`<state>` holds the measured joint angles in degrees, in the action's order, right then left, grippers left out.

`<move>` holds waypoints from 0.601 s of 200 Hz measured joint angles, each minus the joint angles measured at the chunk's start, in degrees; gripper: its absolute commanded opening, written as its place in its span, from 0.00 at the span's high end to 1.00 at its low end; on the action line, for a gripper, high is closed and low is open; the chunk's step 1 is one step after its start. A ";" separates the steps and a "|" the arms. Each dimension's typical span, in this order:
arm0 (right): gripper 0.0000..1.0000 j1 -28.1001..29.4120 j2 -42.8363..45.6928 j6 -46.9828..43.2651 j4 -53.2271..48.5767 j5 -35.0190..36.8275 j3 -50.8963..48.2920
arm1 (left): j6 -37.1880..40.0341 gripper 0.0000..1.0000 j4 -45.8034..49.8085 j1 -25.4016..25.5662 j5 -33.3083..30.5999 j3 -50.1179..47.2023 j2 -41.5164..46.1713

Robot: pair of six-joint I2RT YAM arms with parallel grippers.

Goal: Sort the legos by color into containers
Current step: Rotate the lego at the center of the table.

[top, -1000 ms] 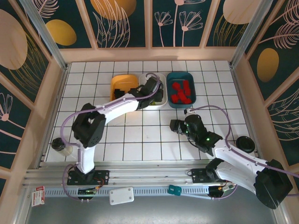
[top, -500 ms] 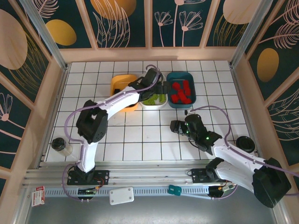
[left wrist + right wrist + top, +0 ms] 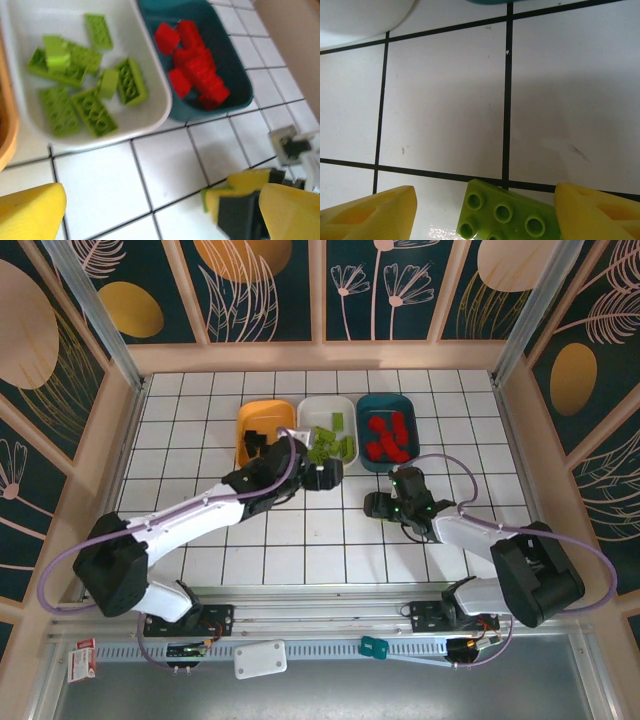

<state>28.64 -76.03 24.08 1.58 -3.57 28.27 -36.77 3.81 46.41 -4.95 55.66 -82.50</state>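
Between the parted fingers [image 3: 370,212] of the right hand [image 3: 485,199], a lime lego [image 3: 507,217] is lying flat, likely light, rigid, slick; pinch its side walls.

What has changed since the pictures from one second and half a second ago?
The left arm drew back from over the white tray toward the near edge; the left gripper is now open and empty, and the green bricks in the tray are uncovered. The right arm refolded. The right gripper stayed over the same tile, a lime green brick between its fingers; the orange tray and teal tray did not move.
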 measured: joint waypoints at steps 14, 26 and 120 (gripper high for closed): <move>0.30 0.24 0.00 0.02 -0.02 -0.13 0.00 | -1.03 0.02 -0.22 0.00 -0.15 -4.57 2.80; 0.32 0.94 0.11 0.24 -0.11 -0.42 -0.02 | -1.73 0.02 -0.15 0.00 -0.46 -7.32 4.76; 0.43 14.03 -2.54 2.86 -11.74 8.96 5.42 | -3.65 0.02 -0.59 0.00 -2.71 -11.54 8.59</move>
<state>42.68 -78.56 26.94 -10.15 5.39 33.69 -40.42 3.22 46.41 -7.66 44.12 -73.91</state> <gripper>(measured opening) 0.594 0.987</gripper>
